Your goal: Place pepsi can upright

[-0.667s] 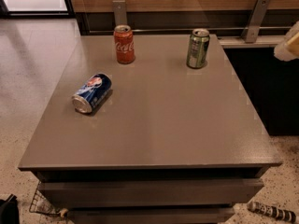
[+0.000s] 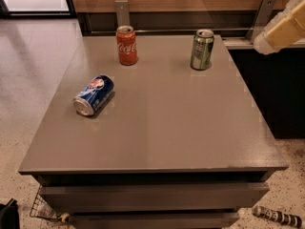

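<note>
The pepsi can (image 2: 94, 95) is dark blue with the round red-white-blue logo. It lies on its side on the left part of the grey table (image 2: 162, 128), with its silver end facing the front left. My gripper is only partly in view. Only a cream-white part of my gripper (image 2: 281, 28) shows at the top right edge, above and to the right of the table and far from the pepsi can.
A red Coca-Cola can (image 2: 127, 45) stands upright at the back left of the table. A green can (image 2: 202, 49) stands upright at the back right. A wood-panelled wall with metal brackets runs behind. A dark cabinet (image 2: 281, 94) stands on the right.
The cream-white gripper part at the top right has come a little farther into view, toward the left. The cans have not moved.
</note>
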Action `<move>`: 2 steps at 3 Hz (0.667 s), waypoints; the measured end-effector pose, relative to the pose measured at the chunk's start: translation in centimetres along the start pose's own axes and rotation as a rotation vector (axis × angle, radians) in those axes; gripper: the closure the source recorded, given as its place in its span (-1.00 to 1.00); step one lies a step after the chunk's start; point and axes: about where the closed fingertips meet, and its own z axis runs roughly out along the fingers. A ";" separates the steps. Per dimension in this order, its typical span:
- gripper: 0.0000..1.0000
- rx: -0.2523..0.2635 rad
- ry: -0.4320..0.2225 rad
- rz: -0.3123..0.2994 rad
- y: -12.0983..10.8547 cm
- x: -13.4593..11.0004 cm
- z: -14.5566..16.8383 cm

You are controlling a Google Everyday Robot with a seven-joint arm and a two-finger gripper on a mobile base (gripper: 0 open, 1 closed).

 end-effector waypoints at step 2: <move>-1.00 0.044 -0.084 0.375 4.2 -3.5 4.6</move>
